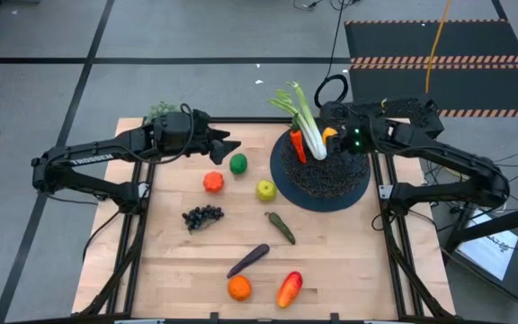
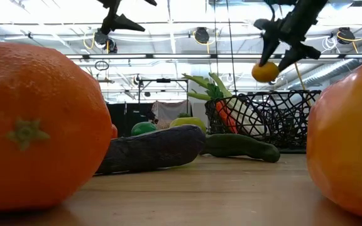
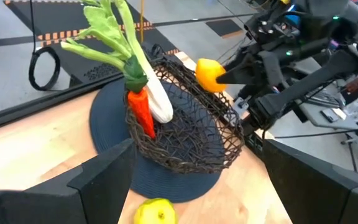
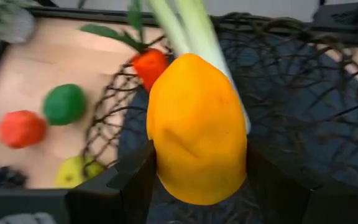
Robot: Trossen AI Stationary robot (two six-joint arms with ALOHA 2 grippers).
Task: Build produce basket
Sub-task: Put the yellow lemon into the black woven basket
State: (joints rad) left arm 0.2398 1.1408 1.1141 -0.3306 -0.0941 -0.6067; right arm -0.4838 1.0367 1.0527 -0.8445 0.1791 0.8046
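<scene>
The black wire basket [image 1: 331, 180] stands on a dark round mat near the table's far right. A white-green leek [image 1: 306, 121] and a carrot [image 1: 298, 146] lean in it against its far-left rim. My right gripper [image 1: 333, 135] is shut on a yellow lemon [image 4: 197, 127] over the basket's far side. My left gripper [image 1: 230, 144] hovers open at the far middle, above the green lime [image 1: 237, 164] and the tomato [image 1: 212, 182]. Apple [image 1: 265, 190], grapes [image 1: 202, 216], pickle [image 1: 281, 227], eggplant [image 1: 247, 260], orange [image 1: 239, 288] and pepper [image 1: 289, 289] lie on the table. My right gripper pinches the lemon's two sides [image 4: 160, 155] between its two fingers. The fingers come from the table's right, slanting down. The lemon [image 2: 264, 72] is lifted clear, above the basket's rim [image 2: 263, 94].
A pale grey-green bushy clump [image 1: 160, 110] sits at the table's far left corner. The loose produce lies across the middle and near part of the wooden table [image 1: 169, 261]. A black cable loop [image 1: 331, 88] lies on the floor beyond the far edge.
</scene>
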